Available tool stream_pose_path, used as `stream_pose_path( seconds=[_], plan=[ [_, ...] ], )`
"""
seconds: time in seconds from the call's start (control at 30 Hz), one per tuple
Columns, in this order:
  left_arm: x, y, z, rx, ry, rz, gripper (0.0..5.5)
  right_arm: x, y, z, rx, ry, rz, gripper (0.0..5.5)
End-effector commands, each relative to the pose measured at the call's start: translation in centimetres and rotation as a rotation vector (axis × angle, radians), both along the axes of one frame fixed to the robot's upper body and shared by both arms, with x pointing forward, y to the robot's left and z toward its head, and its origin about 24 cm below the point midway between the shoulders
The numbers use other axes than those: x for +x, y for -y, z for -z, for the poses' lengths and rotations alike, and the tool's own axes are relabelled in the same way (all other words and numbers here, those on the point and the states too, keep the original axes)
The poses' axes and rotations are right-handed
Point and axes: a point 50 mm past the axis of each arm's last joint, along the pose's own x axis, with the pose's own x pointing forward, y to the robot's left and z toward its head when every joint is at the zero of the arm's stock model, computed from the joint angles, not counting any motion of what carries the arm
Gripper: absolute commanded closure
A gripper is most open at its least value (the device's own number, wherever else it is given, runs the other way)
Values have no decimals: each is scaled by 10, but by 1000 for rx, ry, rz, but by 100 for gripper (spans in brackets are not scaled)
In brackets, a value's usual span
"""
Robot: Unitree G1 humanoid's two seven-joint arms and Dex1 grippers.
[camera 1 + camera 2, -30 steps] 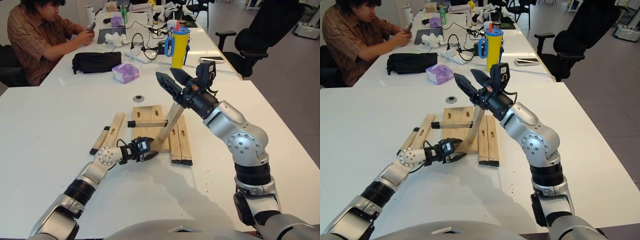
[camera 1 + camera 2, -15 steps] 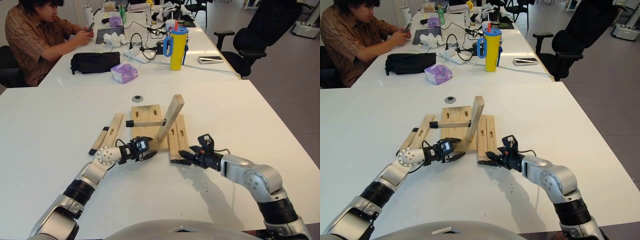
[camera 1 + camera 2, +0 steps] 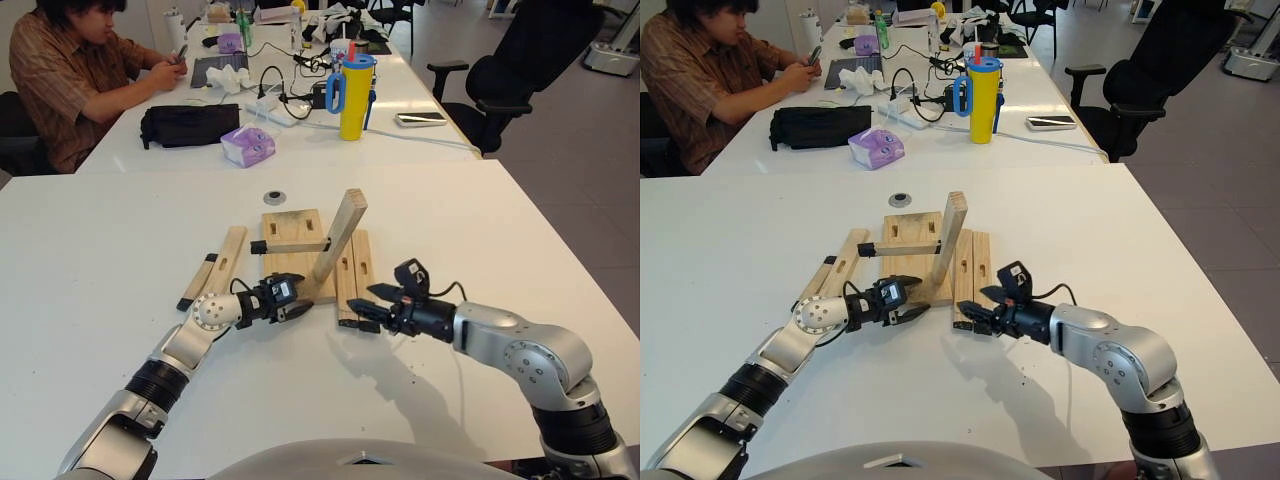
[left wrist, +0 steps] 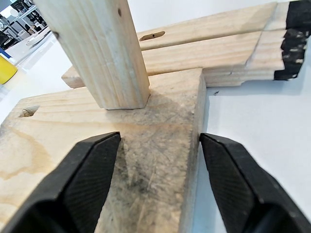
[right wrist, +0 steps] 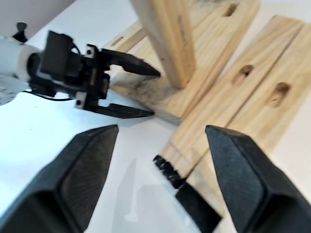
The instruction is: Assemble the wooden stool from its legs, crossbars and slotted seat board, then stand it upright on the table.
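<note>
Fingers (image 4: 90, 187) of the left gripper (image 3: 298, 305) are standing apart. One is hanging over the near corner of the slotted seat board (image 3: 293, 228), the other just off its edge above the table (image 3: 120, 260), and they are gripping nothing. That arm is lying low over the white top, angling in from the near left.

The right gripper (image 3: 362, 309) is gaping too, its fingers (image 5: 243, 179) spreading either side of the black-tipped near ends of two slotted legs (image 3: 357, 270). Those legs are lying flat, side by side, just beside the board's right edge. The right arm is hanging low, its elbow bending out to the right.

The seat board is lying flat mid-table, and one leg (image 3: 340, 232) is standing in it, tilting away to the right. A crossbar (image 3: 292, 246) with a black end is running from that leg past the board's left edge — whether it is resting on the board I cannot tell. Two more wooden pieces (image 3: 222, 262) are lying near the board's left side. A round grommet (image 3: 276, 198) is sitting in the tabletop beyond.

Behind, a second table (image 3: 400, 145) is carrying a yellow tumbler (image 3: 358, 95) with a blue handle, a purple tissue pack (image 3: 250, 146), a black pouch (image 3: 192, 124) and cables (image 3: 285, 95). Black office chairs (image 3: 500, 90) are standing off to the right.
</note>
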Motion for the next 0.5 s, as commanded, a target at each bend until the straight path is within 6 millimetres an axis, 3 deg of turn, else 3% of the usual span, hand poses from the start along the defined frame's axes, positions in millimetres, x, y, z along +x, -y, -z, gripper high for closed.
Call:
stream_pose_path(
  seconds=[0.03,0.27,0.5],
  plan=[
    [-58,-56,74,330,-406,-96,247,2,0,26,-52,-148,46,217],
    [-62,-49,74,308,-409,-98,247,17,18,30,-263,-87,107,217],
    [-67,-41,76,276,-421,-115,247,27,4,5,-183,-23,77,217]
  ],
)
